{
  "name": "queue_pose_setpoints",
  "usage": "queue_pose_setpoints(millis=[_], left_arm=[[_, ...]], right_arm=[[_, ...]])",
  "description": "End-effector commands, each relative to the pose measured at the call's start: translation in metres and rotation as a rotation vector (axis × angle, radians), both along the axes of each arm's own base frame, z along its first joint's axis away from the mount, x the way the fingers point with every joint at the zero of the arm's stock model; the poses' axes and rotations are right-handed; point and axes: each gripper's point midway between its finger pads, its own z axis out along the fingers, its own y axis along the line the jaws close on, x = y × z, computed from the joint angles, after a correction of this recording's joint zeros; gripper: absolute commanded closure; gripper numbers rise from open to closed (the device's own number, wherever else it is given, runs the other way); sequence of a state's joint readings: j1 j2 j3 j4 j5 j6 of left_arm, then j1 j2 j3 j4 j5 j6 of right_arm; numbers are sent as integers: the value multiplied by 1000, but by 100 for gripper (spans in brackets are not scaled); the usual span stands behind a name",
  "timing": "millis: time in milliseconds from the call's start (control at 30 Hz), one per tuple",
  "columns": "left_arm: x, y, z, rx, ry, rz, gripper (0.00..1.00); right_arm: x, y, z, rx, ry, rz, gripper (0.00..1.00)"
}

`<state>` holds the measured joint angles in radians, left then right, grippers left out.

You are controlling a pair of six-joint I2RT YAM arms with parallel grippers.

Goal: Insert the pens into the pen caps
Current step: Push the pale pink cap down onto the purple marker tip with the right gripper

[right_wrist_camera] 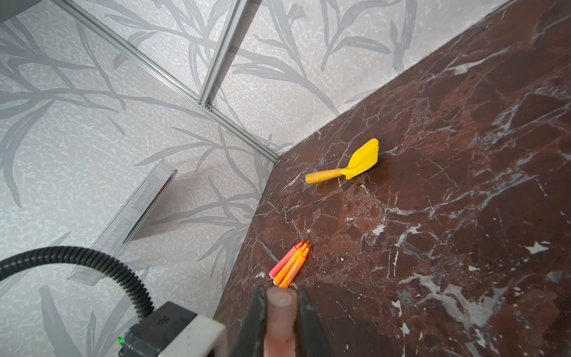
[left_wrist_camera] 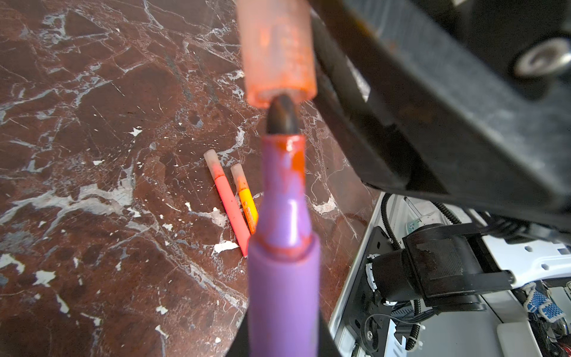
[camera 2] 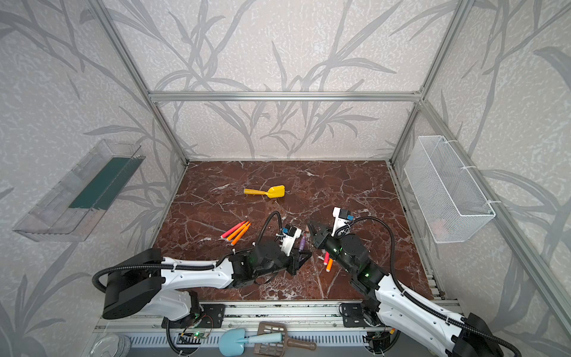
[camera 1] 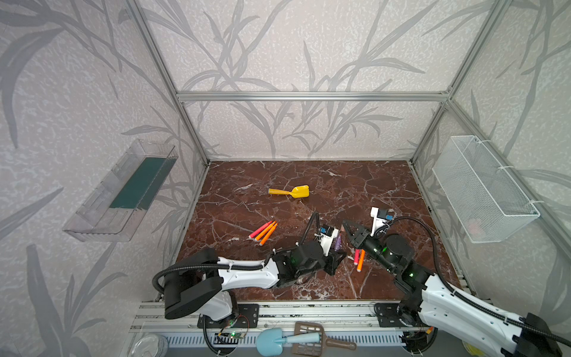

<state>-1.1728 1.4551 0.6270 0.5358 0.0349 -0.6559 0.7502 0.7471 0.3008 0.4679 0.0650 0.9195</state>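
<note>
Mid-frame in the left wrist view, the left gripper [left_wrist_camera: 282, 343] is clamping the purple pen [left_wrist_camera: 282, 278], tip at the mouth of the pen cap [left_wrist_camera: 278, 55] the right gripper [right_wrist_camera: 281, 296] is pinching tight; any skew risks jamming it on the rim.

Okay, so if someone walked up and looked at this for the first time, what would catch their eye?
The two grippers meeting mid-table: the left gripper holds a purple pen with its dark tip right at the mouth of the translucent cap pinched in the right gripper. Then the yellow toy shovel, lying alone toward the back of the marble table, and three orange and pink pens bunched to the left.
</note>
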Motion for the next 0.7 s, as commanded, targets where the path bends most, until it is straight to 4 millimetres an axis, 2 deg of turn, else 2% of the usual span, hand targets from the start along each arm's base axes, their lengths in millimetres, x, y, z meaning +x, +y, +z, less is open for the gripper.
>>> queue_pose_setpoints(millis=[0,367,667], left_arm=[[0,-1,0,-18,-6,6,100],[3,1,0,-36,-15,28,100],[6,9,12,-78,-35,59,100]], right_arm=[[-1,6,25,45,-41,31,100],[-4,14,17,48,-23,75,100],[-12,10,-7,20,-16,92,100]])
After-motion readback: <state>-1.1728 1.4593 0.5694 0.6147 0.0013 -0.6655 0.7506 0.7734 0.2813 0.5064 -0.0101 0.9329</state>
